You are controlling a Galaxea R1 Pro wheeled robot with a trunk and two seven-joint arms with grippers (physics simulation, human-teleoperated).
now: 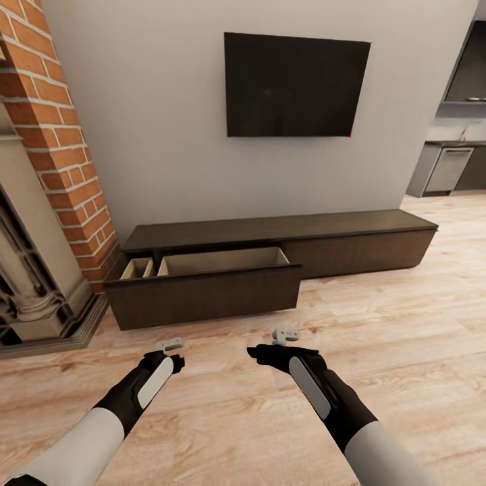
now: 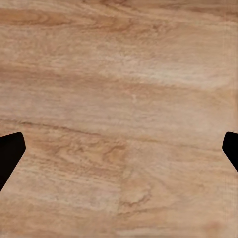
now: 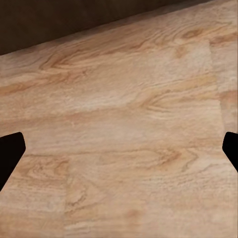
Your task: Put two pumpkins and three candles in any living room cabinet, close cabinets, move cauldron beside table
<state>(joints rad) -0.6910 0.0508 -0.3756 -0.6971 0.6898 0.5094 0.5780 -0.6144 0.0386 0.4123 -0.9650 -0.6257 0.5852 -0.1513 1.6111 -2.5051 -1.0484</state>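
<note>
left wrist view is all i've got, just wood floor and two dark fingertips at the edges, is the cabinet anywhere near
Observer: Yes. In the head view the cabinet runs along the wall straight ahead, under a wall-mounted TV.
Operator: is it shut
Observer: No. Its left drawer is pulled out, showing a pale interior with no contents that I can make out.
Operator: what's my other hand doing
Observer: The right gripper is open, holding nothing, over the floor beside the left gripper, which is open too.
Operator: anything left of the cabinet
Observer: A brick column and a stone-coloured fireplace.
</note>
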